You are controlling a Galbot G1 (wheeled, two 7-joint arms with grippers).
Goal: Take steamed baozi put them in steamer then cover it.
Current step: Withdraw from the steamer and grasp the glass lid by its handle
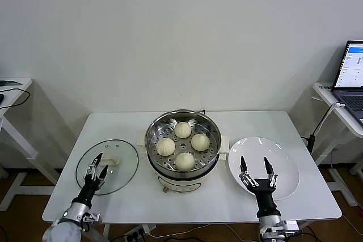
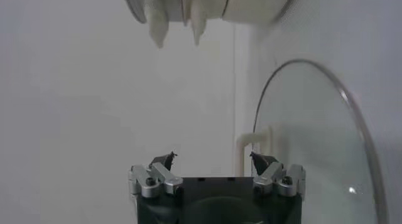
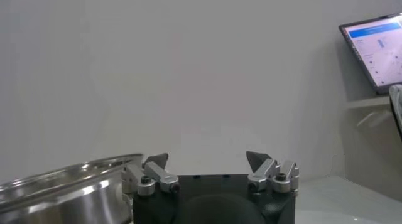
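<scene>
With all four buns (image 1: pixel 182 130) in the steamer (image 1: pixel 153 134), the lid (image 1: pixel 122 154) lies flat left of it, handle (image 1: pixel 112 161) just ahead of my wide-open left claw (image 1: pixel 97 168); my right claw (image 1: pixel 256 168), also wide, hovers over the plate (image 1: pixel 286 165).

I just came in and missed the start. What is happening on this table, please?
All four buns already sit in the steel steamer at the table's middle. The glass lid lies flat on the table to its left, not yet on. The left gripper hovers open over the lid, near its white handle. The right gripper waits open above the empty white plate.
</scene>
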